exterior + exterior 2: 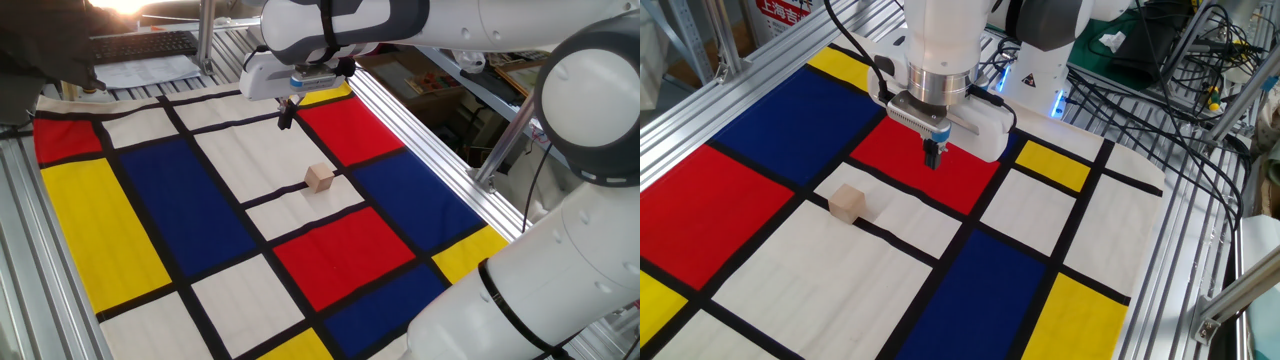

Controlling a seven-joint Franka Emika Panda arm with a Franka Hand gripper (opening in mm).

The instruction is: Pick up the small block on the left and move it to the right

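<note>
The small block [319, 179] is a plain light-tan wooden cube lying on the patterned cloth, at the edge of a white panel near a black stripe; it also shows in the other fixed view [847, 203]. My gripper [286, 117] hangs in the air above the cloth, apart from the block, with its dark fingers pressed together and nothing between them. In the other fixed view the gripper [932, 159] is over the red rectangle [925, 165], up and to the right of the block.
The cloth [150, 215] of red, blue, yellow and white rectangles covers the table. Aluminium rails [430, 140] frame its edges. Cables and equipment [1160, 60] sit beyond the far side. The arm's white base [530, 290] fills the lower right.
</note>
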